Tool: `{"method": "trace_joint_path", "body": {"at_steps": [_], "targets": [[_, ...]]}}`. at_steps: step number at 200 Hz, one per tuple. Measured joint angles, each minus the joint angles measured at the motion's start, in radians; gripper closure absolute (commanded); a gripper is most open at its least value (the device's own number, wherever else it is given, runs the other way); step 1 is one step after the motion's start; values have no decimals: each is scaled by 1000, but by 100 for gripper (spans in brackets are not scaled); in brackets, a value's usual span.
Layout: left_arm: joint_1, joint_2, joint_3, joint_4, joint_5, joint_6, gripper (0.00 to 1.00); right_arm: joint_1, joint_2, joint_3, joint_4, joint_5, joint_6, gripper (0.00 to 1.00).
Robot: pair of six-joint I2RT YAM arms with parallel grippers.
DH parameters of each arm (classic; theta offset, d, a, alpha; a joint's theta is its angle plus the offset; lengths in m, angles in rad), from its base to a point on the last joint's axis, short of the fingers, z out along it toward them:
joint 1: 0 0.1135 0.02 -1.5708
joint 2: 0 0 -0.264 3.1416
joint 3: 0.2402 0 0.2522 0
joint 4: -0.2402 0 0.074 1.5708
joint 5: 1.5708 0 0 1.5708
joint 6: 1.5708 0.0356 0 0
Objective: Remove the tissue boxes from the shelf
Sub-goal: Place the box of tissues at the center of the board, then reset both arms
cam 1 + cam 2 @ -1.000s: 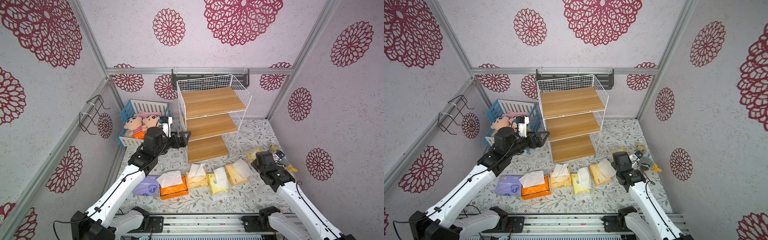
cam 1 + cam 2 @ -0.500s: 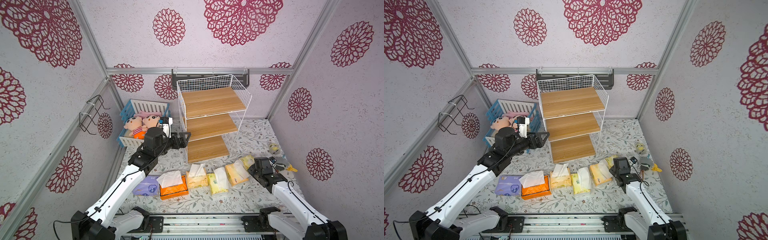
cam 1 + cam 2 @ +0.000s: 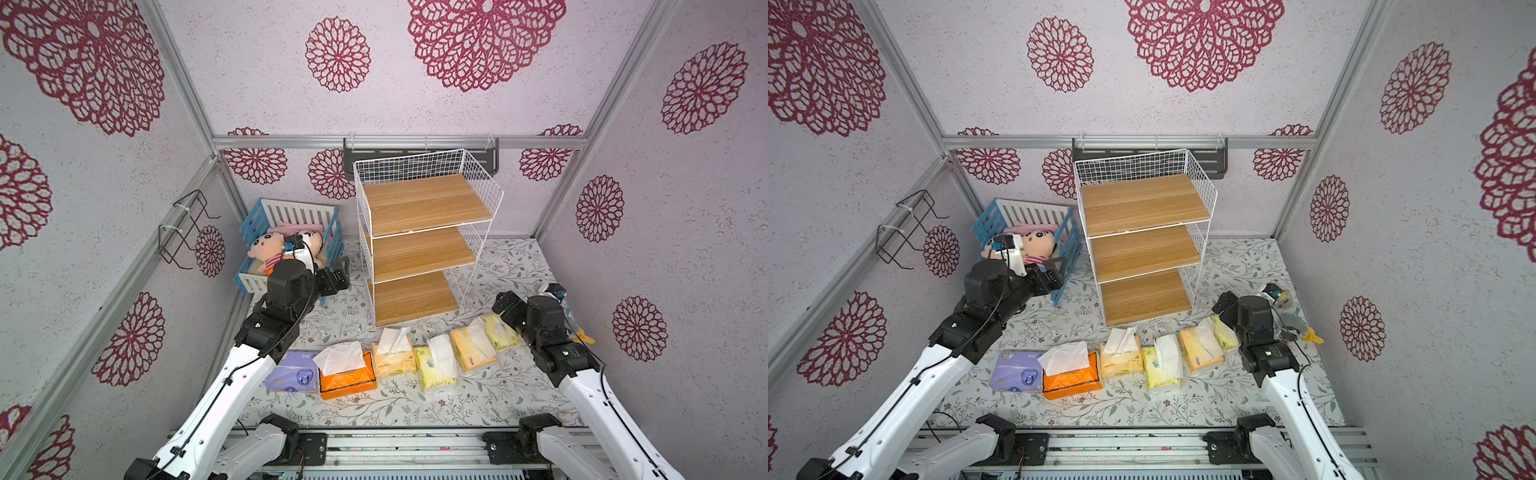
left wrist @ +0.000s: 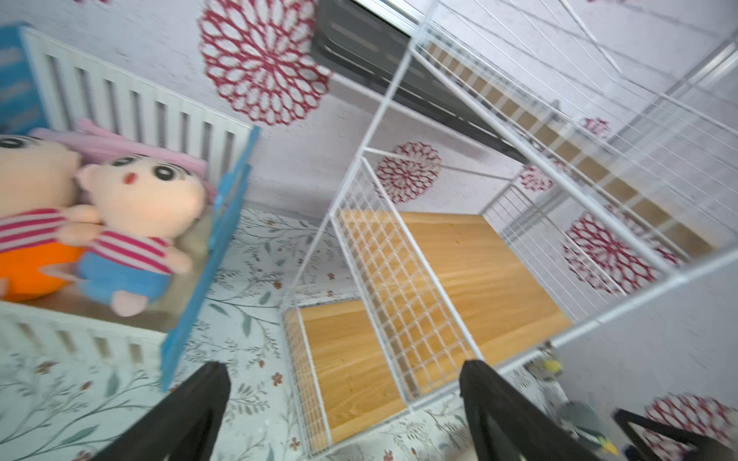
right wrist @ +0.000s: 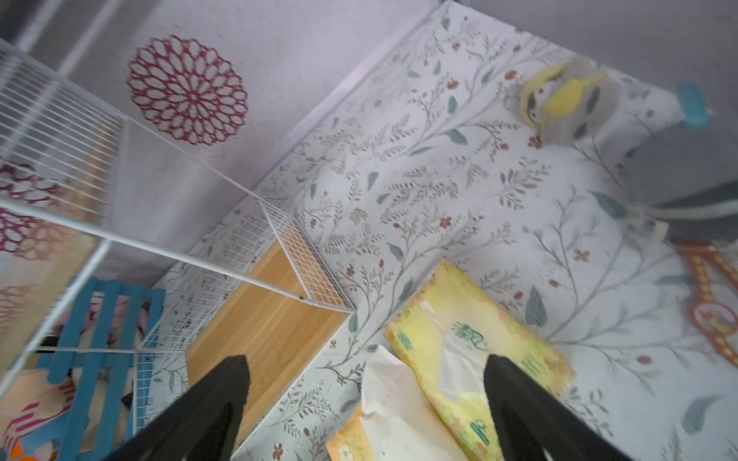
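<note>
Since a second ago the right hand point(image 3: 503, 303) has let go and drawn back. Then it was closed on the yellow-green tissue box point(image 3: 500, 332) out near the right wall. Now its fingers stand spread wide over the far end of that box, with nothing pinched between them. The box itself now lies on the worktop point(image 3: 415, 405) at the right end of the row, touching its neighbour. The left hand point(image 3: 338, 274) has moved left, away from the shelf: fingers spread, nothing between them, held in the air between the blue-and-white crate point(image 3: 291, 212) and the shelf point(image 3: 419, 203).

Row on the worktop, just in front of the shelf, left to right:
- lavender tissue box point(image 3: 291, 372)
- orange tissue box point(image 3: 349, 380)
- cream tissue box point(image 3: 395, 361)
- pale yellow tissue box point(image 3: 434, 370)
- yellow-orange tissue box point(image 3: 471, 353)
- the yellow-green one

Adjacent boxes touch or lie just beside each other. White tissue stands up from the orange, cream, pale yellow and yellow-orange boxes.

The right wrist view shows the two black fingers wide apart, with the yellow-green box lying flat below them and tissue showing at its slot. Two plush dolls point(image 3: 266, 251) lie in the crate. The shelf stands upright at the back wall, below the black wall rack point(image 3: 419, 145).
</note>
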Motion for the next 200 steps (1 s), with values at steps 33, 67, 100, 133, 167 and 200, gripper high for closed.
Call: {"method": "trace_joint_path", "body": {"at_steps": [33,67,100,133,167,200], "targets": [[136,-6,-34,2,-83,45,3,0,75,14,210,-16,-167,1],[161,67,-122,72,-184,166,3,-2,274,31,418,34,-345,1],[168,145,-262,248,-301,282,3,-16,382,-79,666,103,-478,1],[209,166,-429,470,-331,375,3,-69,412,-227,896,143,-557,1],[237,237,-486,655,-331,431,3,-102,488,-298,1114,129,-585,1],[259,266,-528,807,-315,453,3,-101,549,-327,1257,99,-605,1]]}}
